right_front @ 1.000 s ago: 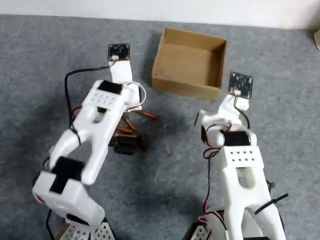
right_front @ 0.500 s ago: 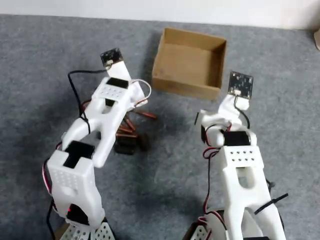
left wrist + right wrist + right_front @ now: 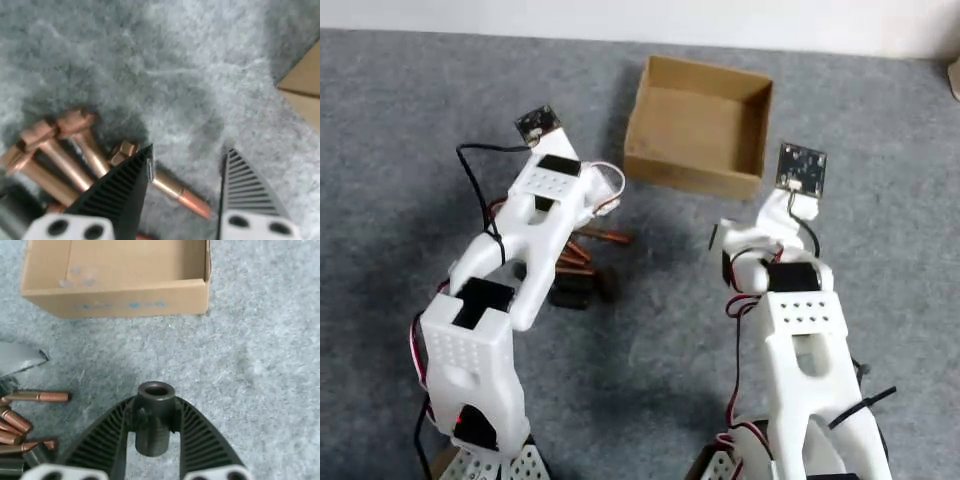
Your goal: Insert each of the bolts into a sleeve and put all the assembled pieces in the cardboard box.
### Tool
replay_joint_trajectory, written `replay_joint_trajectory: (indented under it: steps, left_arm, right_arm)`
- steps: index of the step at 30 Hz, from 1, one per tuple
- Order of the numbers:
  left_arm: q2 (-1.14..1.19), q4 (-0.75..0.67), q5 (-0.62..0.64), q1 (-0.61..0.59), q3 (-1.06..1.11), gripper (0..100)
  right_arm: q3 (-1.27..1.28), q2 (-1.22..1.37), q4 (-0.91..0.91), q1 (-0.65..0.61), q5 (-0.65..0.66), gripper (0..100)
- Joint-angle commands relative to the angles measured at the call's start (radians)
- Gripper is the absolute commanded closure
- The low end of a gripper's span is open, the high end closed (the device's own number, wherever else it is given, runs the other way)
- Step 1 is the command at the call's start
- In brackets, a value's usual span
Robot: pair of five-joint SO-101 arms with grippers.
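Several copper bolts (image 3: 70, 150) lie in a loose pile on the grey carpet, also seen in the high view as bolts (image 3: 602, 238). My left gripper (image 3: 187, 160) hangs open just above them, its fingers either side of one bolt (image 3: 175, 189) that points away from the pile. My right gripper (image 3: 155, 410) is shut on a dark sleeve (image 3: 152, 435), held upright with its bore facing up, a short way in front of the cardboard box (image 3: 120, 290). The box (image 3: 700, 125) holds nothing.
Dark sleeves (image 3: 575, 290) lie beside the bolts under the left arm, and a sleeve (image 3: 32, 455) shows by the pile. Bare carpet stretches between the two arms and to the right of the box.
The left arm has moved its elbow forward and turned its wrist, settling over the bolt pile. The right arm has kept still with the sleeve.
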Motion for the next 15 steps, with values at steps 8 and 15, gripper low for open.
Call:
replay_joint_trajectory:
  steps: [8,15]
  left_arm:
    - [-0.165,0.227,0.006,0.028,-0.068,78]
    - [-0.036,0.250,0.008,0.025,-0.079,78]
  right_arm:
    - [-0.002,-0.022,-0.031,0.015,0.012,99.3]
    - [-0.002,-0.022,-0.031,0.015,0.012,99.3]
